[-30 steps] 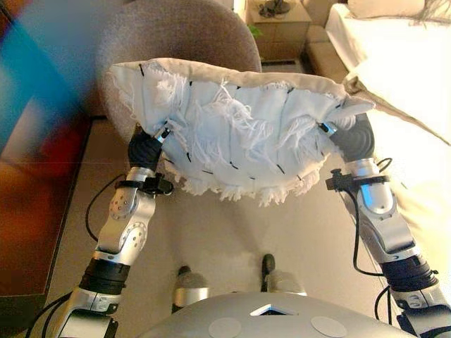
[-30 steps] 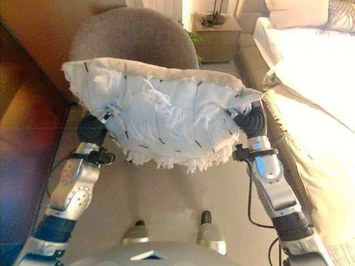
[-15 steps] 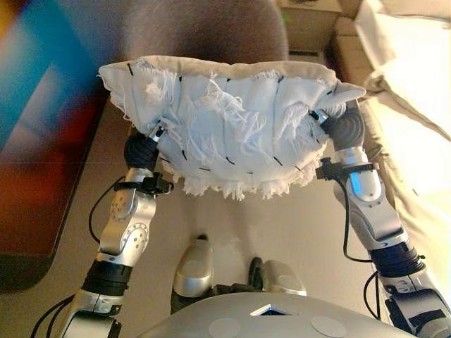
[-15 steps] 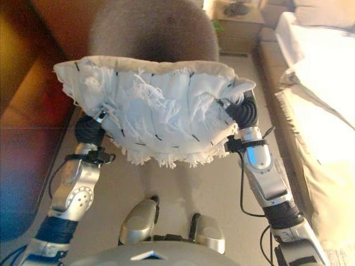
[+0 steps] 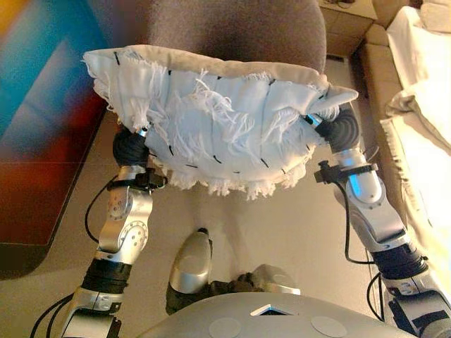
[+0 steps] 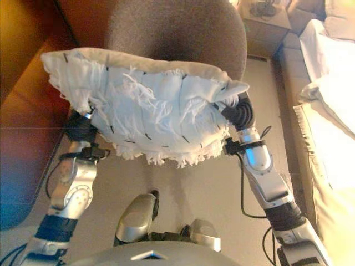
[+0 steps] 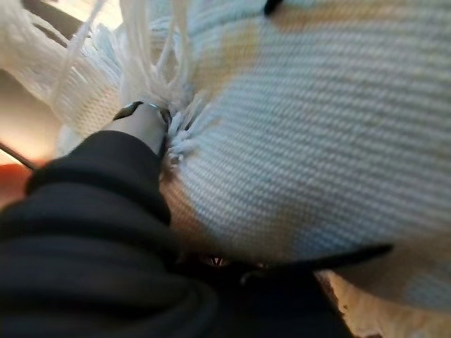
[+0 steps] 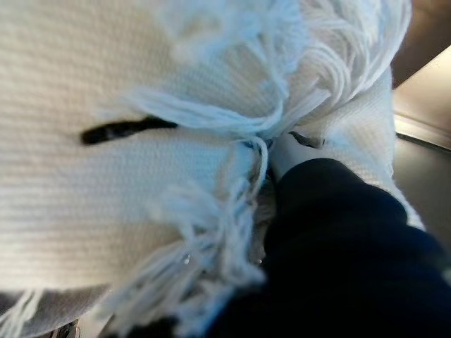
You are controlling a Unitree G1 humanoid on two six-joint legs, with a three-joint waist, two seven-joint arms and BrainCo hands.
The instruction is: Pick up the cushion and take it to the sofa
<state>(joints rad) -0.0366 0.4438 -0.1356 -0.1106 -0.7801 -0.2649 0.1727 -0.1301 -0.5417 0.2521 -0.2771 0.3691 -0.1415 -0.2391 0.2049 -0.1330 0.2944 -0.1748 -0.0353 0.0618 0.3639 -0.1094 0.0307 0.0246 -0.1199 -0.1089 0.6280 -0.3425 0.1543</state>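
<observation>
A white knitted cushion with a shaggy fringe and short black stitches hangs in the air in front of me, held between my two hands. My left hand presses against its left end and my right hand against its right end. Only the dark ribbed covers and silvery parts of the fingers of both hands show; the rest is buried in the cushion. The left wrist view is filled by the cushion's knit, and the right wrist view by its fringe. Just beyond the cushion stands a grey upholstered armchair.
A bed with pale bedding runs along the right side. At the back right is a wooden nightstand. Dark reddish-brown furniture lines the left side. Beige floor lies below the cushion.
The whole picture has shifted: the bed slides out toward the right and the armchair sits more centred. The cushion stays held between both hands in the same way.
</observation>
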